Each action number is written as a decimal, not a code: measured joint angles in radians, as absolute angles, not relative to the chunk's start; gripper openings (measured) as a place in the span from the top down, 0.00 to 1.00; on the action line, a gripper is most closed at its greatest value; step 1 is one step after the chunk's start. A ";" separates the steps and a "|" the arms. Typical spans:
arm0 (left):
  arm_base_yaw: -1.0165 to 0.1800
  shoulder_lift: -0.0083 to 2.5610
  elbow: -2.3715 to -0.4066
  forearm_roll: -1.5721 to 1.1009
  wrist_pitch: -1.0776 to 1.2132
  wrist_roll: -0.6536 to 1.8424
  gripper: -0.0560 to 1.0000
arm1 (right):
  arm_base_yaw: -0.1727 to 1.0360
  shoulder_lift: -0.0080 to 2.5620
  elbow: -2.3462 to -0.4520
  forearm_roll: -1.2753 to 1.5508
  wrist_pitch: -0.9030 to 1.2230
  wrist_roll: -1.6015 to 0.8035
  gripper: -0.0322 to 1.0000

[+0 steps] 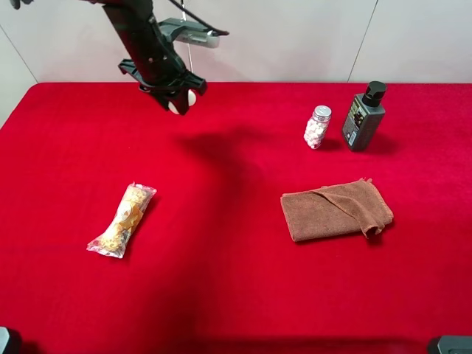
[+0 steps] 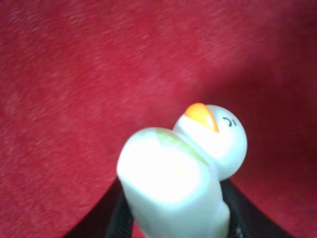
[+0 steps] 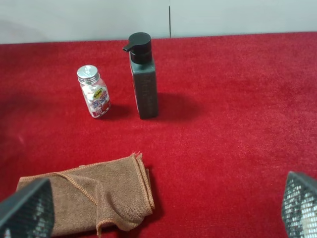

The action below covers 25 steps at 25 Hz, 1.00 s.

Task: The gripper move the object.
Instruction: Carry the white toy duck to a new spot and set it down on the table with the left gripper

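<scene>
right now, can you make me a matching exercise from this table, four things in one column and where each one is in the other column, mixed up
Things
1. white object
2. brown towel
3. pellet jar
4. snack packet

Places
a. standing right beside the dark pump bottle
b. lying alone on the left of the red cloth in the high view
c. clamped in the left gripper
d. lying folded on the right, nearer the high camera than the bottle

Pairs: 1-c, 2-d, 3-a, 4-b
</scene>
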State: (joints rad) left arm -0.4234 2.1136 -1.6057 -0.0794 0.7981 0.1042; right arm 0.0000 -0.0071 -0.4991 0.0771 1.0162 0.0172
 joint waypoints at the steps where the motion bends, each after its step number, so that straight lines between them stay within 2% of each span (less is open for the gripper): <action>1: -0.433 2.112 -1.613 -0.079 0.806 0.104 0.62 | 0.000 -0.007 -0.499 0.077 1.016 0.017 0.30; 25: -0.659 2.110 -1.646 -0.062 0.822 0.021 0.63 | 0.000 -0.007 -0.499 0.077 1.016 0.017 0.30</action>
